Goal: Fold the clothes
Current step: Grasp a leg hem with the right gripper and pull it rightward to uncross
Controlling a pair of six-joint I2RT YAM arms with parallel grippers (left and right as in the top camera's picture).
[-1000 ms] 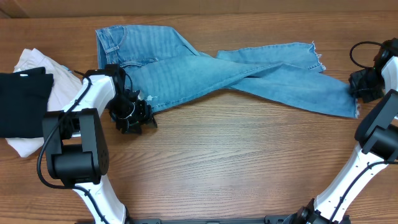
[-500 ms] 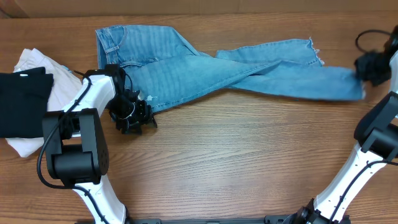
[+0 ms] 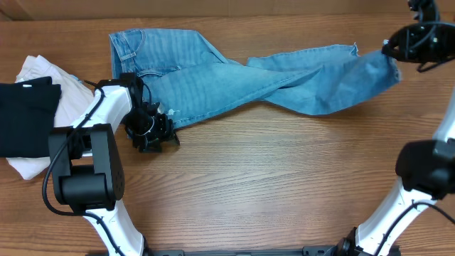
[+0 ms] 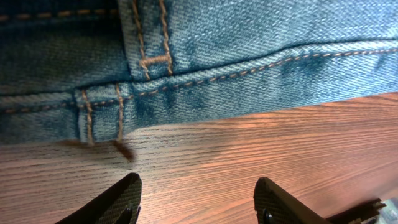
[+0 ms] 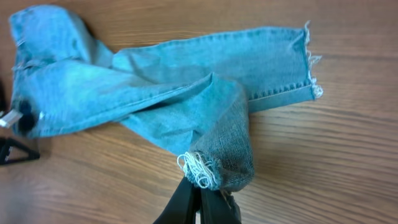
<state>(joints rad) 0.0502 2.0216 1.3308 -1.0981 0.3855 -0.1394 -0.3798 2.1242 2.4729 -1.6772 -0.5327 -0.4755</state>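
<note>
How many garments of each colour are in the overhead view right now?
light-blue jeans: 1
black garment: 1
white garment: 1
Total: 3

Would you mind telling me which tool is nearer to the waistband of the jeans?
Left. The left tool rests open beside the jeans, below their waistband; the right tool is far right, shut on a frayed leg hem.
</note>
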